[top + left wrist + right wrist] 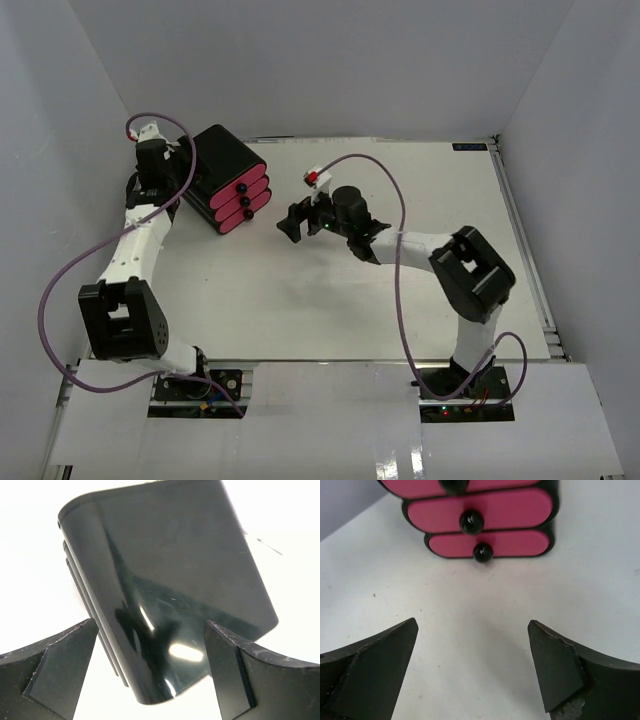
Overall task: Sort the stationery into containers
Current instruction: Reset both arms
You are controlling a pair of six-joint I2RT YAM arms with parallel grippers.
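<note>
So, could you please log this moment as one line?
left gripper: jaws open, above black box | right gripper: jaws open, empty, facing drawers | drawers: all three shut | stationery: none visible

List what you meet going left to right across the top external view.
left gripper → box of drawers → right gripper → right arm's elbow
</note>
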